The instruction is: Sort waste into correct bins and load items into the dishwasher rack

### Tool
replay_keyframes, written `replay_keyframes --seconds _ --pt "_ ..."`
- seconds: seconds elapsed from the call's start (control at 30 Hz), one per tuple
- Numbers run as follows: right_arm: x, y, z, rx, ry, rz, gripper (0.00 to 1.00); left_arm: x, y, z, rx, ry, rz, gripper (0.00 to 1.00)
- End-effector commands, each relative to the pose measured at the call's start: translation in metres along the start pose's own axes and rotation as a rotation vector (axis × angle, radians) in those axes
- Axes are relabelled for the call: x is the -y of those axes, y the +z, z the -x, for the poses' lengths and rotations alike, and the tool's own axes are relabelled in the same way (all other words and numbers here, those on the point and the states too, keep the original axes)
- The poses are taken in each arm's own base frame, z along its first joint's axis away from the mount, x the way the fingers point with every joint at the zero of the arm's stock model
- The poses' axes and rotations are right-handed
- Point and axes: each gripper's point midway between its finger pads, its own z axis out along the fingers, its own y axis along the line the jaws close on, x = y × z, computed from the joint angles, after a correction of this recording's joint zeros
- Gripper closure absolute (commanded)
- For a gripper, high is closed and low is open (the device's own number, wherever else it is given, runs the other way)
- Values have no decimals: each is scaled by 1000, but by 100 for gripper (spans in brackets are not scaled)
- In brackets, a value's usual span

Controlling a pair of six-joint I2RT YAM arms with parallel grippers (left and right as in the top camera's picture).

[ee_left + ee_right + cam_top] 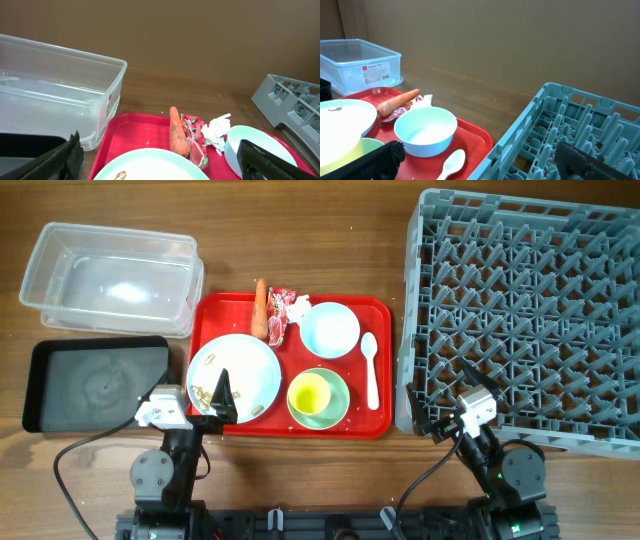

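A red serving tray (pixel 240 315) holds a pale blue plate (pixel 250 365) with beige scraps (pixel 203 393), a carrot (pixel 261 308), a red wrapper (pixel 278 320), a white tissue (pixel 298 307), a small blue bowl (pixel 330 329), a white spoon (pixel 371 368) and a yellow-green cup (pixel 309 393) inside a mint bowl (pixel 338 402). My left gripper (pixel 222 395) is open and empty over the plate's near edge (pixel 160 167). My right gripper (pixel 447 402) is open and empty at the grey rack's (pixel 412 300) near left corner (pixel 482 165).
The clear tub (pixel 110 280) stands at the far left, with the black tray (pixel 95 380) in front of it; both look empty. The rack fills the right side of the table. Bare wood lies between the red tray and the rack.
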Motion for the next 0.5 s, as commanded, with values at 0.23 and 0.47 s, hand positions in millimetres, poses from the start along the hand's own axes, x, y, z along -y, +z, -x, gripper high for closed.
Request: replay_keyframes --seconds 0.23,0.47 --pt "2 0 1 6 10 -9 0 -2 0 -2 1 8 3 0" --pt "2 0 1 6 10 -9 0 -2 0 -2 1 8 3 0"
